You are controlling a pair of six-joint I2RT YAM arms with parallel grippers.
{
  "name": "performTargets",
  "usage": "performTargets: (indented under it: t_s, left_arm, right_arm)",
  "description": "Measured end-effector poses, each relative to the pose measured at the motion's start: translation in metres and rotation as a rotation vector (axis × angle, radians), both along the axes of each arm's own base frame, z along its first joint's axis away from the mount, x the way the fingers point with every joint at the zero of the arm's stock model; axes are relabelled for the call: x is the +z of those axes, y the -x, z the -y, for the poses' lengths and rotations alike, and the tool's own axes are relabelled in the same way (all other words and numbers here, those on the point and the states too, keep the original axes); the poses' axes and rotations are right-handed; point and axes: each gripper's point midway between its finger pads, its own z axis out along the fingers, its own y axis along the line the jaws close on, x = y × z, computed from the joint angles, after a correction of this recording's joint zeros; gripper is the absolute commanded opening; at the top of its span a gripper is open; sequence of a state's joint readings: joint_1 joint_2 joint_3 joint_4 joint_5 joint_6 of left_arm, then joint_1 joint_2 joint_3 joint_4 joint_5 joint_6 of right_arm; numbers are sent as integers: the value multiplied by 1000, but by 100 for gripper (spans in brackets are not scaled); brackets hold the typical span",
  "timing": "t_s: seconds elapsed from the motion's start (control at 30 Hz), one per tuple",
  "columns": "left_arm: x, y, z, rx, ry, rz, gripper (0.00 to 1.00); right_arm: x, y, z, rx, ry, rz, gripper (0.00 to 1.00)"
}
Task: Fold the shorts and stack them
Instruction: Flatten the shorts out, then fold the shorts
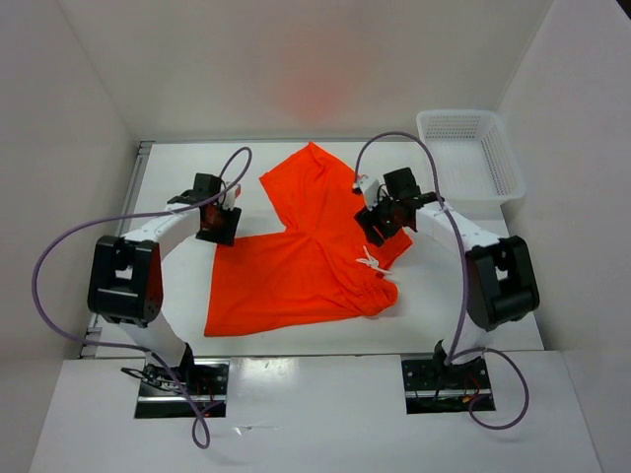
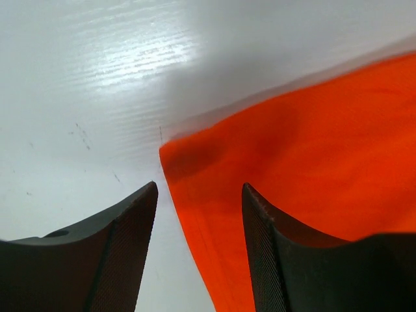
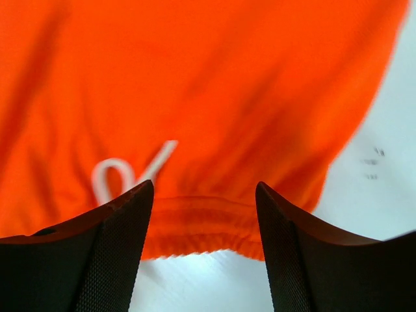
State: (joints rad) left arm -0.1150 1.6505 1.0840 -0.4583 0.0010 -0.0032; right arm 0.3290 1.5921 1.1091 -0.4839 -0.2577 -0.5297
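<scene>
The shorts (image 1: 296, 256) lie spread mid-bench (image 1: 177, 172), with bare surface to the left and along the near edge; a white basket (image 1: 510, 158) sits far right. The left tool (image 2: 198, 195) hangs open and empty over their left hem corner. The right tool (image 3: 205, 188), also parted and empty, tilts over the waistband beside the drawstring (image 3: 110, 172).

The left arm (image 1: 148, 236) reaches forward, its left hand (image 1: 218, 225) pointing down at the left edge of the shorts (image 1: 296, 271), fingers spread and empty. The right arm (image 1: 473, 236) bends inward, its right hand (image 1: 381, 223) over the shorts' right side, fingers also spread and empty.
</scene>
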Motion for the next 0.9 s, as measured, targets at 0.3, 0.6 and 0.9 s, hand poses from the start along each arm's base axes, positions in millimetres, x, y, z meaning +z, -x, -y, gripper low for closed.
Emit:
performTargets:
  t_s: [0.3, 0.6, 0.9]
  left_arm:
    - [-39, 4, -12, 39, -64, -57, 16]
    - [-38, 25, -24, 51, -91, -83, 57]
    - [73, -164, 52, -117, 207, 262, 79]
  right_arm:
    - [-36, -48, 81, -410, 87, -14, 69]
    - [-45, -57, 92, -479, 120, 2, 69]
    - [-46, -59, 93, -471, 125, 13, 69]
